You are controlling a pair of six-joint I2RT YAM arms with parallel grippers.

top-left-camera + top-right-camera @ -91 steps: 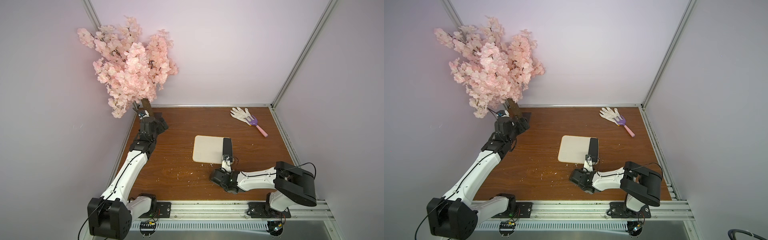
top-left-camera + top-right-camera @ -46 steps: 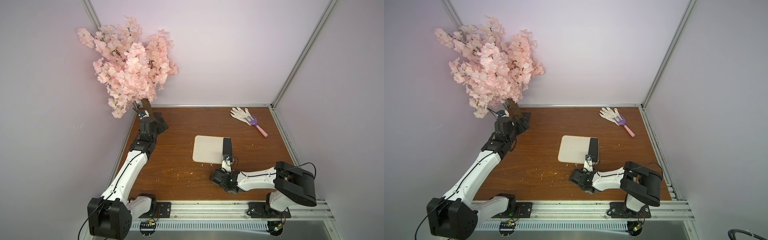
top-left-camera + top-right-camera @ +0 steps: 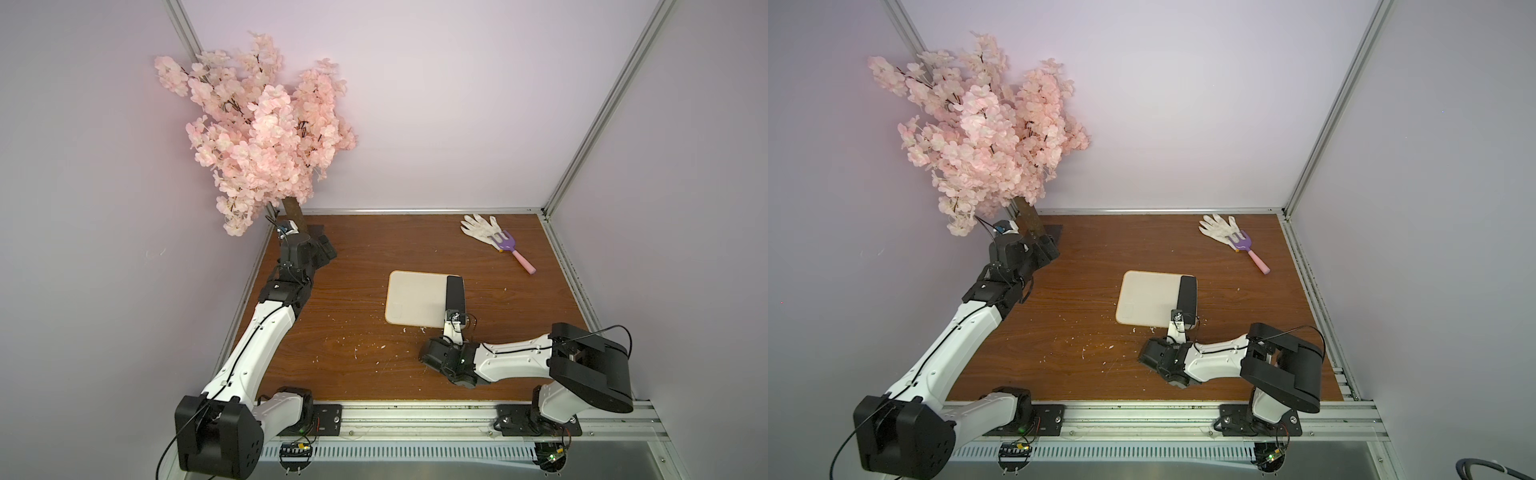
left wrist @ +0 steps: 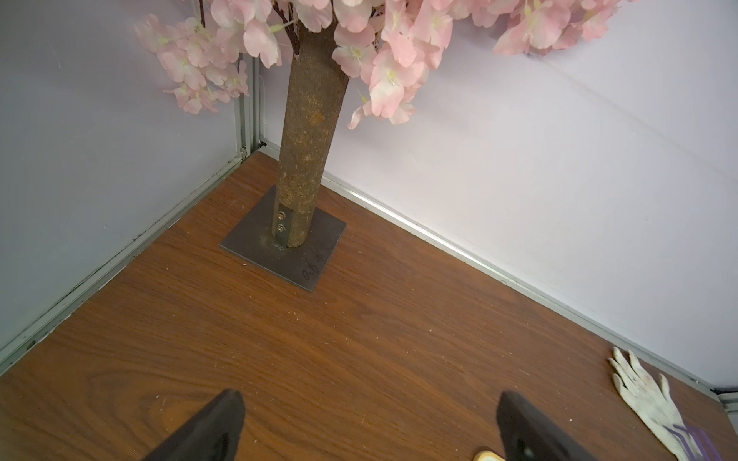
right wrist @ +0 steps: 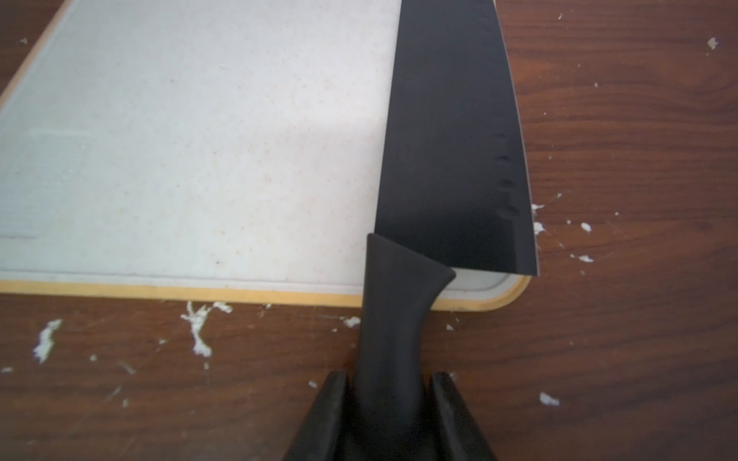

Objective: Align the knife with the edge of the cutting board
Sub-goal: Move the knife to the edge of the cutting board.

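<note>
Right gripper (image 5: 389,383) is clenched on the knife (image 5: 451,139), with a finger (image 5: 323,415) pressed to each side of the black handle. Just ahead of those fingertips the handle crosses the tan rim of the cutting board (image 5: 179,139). The wide blade lies flat along the board's side edge, covering it. White crumbs dot the wooden table (image 5: 639,119) beside the fingers. Over at the left gripper (image 4: 369,403), fingers spread wide with nothing between them, and the blossom tree trunk (image 4: 307,139) stands ahead.
</note>
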